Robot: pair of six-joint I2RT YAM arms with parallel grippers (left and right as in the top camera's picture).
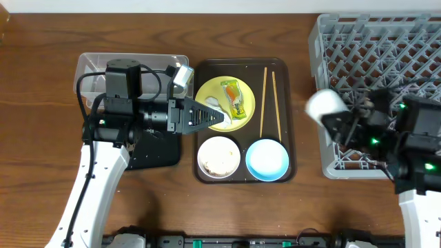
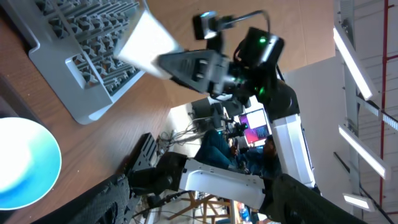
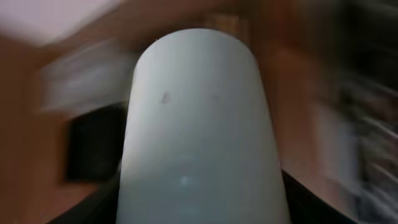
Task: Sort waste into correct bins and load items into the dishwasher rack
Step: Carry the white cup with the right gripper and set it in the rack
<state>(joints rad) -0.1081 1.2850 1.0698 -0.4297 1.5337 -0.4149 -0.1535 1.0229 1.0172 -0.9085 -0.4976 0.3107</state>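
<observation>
Clearly, the right gripper has its jaws clamped on a white cup, held up at the left edge of the dishwasher rack. The left gripper hovers over the yellow plate on the bench, jaws apart and empty.

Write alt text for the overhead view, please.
Right tool grips a blurred white cup-shaped object at the left edge of the square grey plastic lattice rack. Left tool is over the round pale yellow plate holding a green-and-orange snack wrapper, on a dark brown serving tray with wooden chopsticks, a white bowl with a few food scraps and a light blue bowl.
</observation>
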